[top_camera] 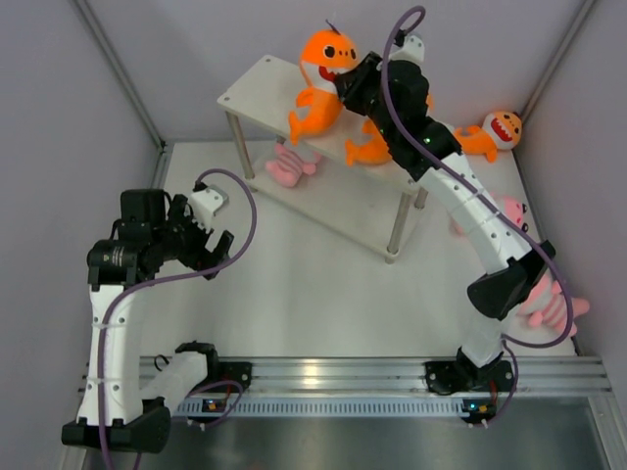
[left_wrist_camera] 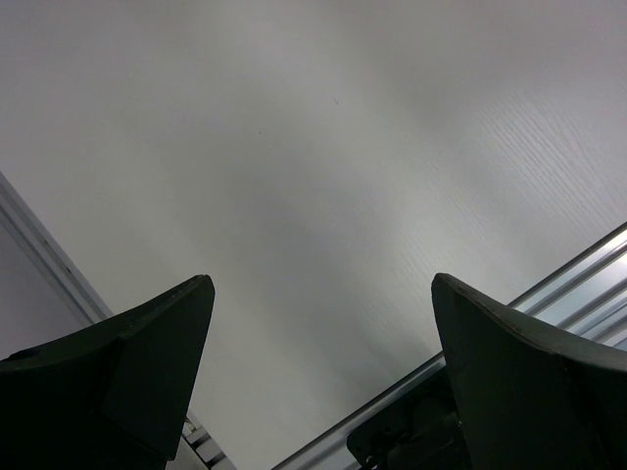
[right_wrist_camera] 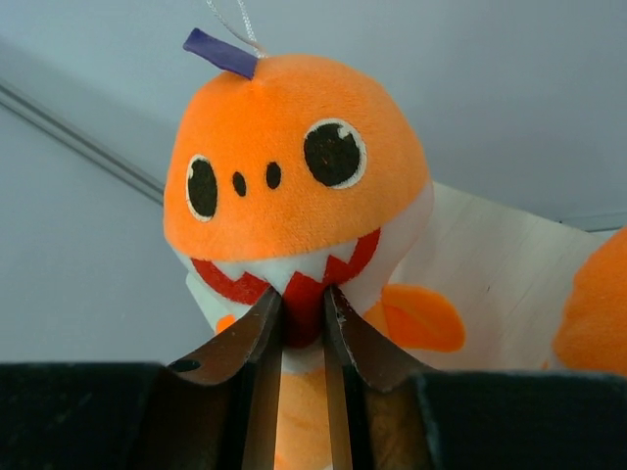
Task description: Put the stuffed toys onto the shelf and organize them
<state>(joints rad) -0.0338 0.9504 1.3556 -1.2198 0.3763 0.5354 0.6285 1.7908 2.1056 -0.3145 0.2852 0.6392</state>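
The white shelf (top_camera: 257, 88) stands at the back middle. An orange shark plush (top_camera: 323, 73) sits upright on its top tier. My right gripper (top_camera: 345, 90) is opening at this plush's red mouth, seen close up in the right wrist view (right_wrist_camera: 302, 294). A second orange plush (top_camera: 368, 148) lies on the top tier, partly hidden by my right arm. A third orange plush (top_camera: 500, 130) lies on the table at the back right. One pink striped plush (top_camera: 291, 164) sits on the lower tier. My left gripper (top_camera: 206, 245) is open and empty above the table (left_wrist_camera: 323, 284).
Two more pink plushes lie on the table at the right, one (top_camera: 511, 211) behind my right arm and one (top_camera: 554, 305) by its elbow. Grey walls close in the left, right and back. An aluminium rail (top_camera: 333, 372) runs along the near edge.
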